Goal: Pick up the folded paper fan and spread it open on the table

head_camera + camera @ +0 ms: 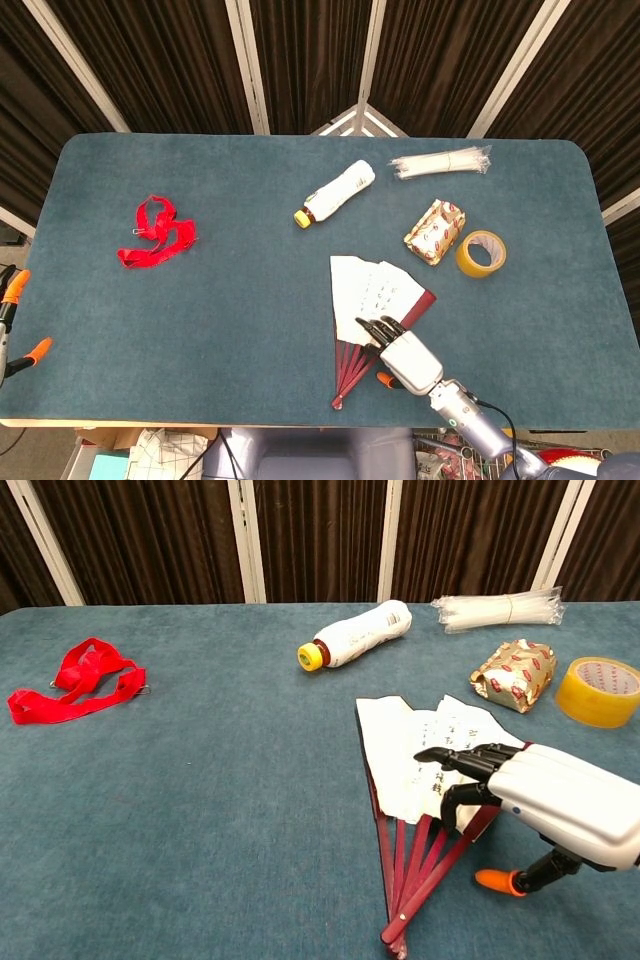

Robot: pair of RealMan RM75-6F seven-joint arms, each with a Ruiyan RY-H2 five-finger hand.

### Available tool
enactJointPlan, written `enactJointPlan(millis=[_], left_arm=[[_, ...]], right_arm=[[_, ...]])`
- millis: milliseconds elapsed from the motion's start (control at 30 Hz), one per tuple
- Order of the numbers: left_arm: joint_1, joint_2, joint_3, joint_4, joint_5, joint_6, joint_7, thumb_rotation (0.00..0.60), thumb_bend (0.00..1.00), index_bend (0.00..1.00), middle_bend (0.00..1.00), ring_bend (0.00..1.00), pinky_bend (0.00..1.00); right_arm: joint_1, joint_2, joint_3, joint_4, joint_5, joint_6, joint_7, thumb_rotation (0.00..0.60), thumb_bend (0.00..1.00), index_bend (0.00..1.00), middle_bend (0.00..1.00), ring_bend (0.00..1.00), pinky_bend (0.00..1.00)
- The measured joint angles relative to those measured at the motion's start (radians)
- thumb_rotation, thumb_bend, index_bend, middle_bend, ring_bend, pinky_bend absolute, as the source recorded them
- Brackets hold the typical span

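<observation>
Fan, paper with red ribs, lay partly spread on the blue table at its near edge right of centre, ribs converging toward the front. Right hand, white with dark fingers, hovered over the fan's right portion, fingers extended and slightly parted above the paper; whether they touched it could not be told, and nothing was held. Left hand was at the left edge of the head view, out of sight in the chest view. Beyond the fan: a white bottle with yellow cap lying on its side, a bundle of clear straws at the far edge, a gold-wrapped packet just beside a roll of yellow tape. Red ribbon lay well apart at left.
</observation>
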Motion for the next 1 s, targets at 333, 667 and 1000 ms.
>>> enactJointPlan(millis=[333, 667, 1000], left_arm=[[0.000, 0.002, 0.002, -0.002, 0.003, 0.000, -0.007, 0.600, 0.16, 0.00, 0.02, 0.00, 0.06], [0.000, 0.005, 0.002, -0.003, 0.002, -0.001, -0.015, 0.600, 0.17, 0.00, 0.02, 0.00, 0.06], [-0.001, 0.005, 0.003, -0.004, 0.002, -0.003, -0.013, 0.600, 0.16, 0.00, 0.02, 0.00, 0.06]], right_arm=[[0.015, -0.021, -0.004, 0.022, 0.007, -0.005, -0.005, 0.600, 0.33, 0.56, 0.09, 0.20, 0.21], [0.024, -0.035, -0.010, 0.036, 0.014, -0.004, -0.004, 0.600, 0.38, 0.61, 0.09, 0.20, 0.21], [0.023, -0.034, -0.016, 0.053, 0.023, 0.013, 0.016, 0.600, 0.42, 0.70, 0.10, 0.22, 0.22]])
